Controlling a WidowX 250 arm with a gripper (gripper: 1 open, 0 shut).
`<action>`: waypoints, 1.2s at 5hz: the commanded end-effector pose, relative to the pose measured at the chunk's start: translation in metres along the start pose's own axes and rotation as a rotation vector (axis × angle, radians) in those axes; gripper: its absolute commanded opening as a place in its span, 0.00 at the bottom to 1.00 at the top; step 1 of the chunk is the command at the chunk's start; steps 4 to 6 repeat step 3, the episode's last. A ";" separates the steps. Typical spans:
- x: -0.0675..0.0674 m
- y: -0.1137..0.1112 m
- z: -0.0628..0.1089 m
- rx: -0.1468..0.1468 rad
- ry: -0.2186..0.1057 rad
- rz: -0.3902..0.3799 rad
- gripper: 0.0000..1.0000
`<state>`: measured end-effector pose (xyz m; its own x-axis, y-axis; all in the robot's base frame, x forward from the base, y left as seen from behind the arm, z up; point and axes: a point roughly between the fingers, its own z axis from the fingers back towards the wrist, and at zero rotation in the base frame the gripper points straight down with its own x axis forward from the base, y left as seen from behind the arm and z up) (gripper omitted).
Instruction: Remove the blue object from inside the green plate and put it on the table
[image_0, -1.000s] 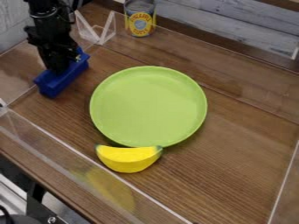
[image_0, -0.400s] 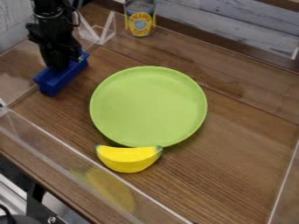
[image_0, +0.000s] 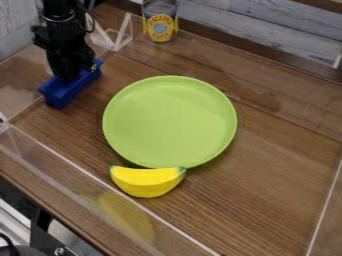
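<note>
The blue object (image_0: 63, 92) lies on the table (image_0: 274, 190) at the far left, outside the green plate (image_0: 171, 123), with a small gap to the plate's left rim. My black gripper (image_0: 70, 73) points straight down onto the block's far end, and its fingers clasp the block's sides, shut on it. The block's near end sticks out toward the front left, resting on the wood. Nothing lies in the plate.
A yellow banana-shaped toy (image_0: 147, 180) touches the plate's front rim. A yellow-labelled can (image_0: 160, 24) stands at the back. Clear acrylic walls (image_0: 54, 185) border the table at the front left and at the right.
</note>
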<state>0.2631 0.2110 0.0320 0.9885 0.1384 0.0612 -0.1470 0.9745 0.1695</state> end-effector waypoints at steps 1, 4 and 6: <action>-0.034 -0.025 -0.054 -0.070 0.155 0.021 0.00; -0.042 -0.031 -0.064 -0.063 0.182 0.037 0.00; -0.042 -0.031 -0.064 -0.063 0.182 0.037 0.00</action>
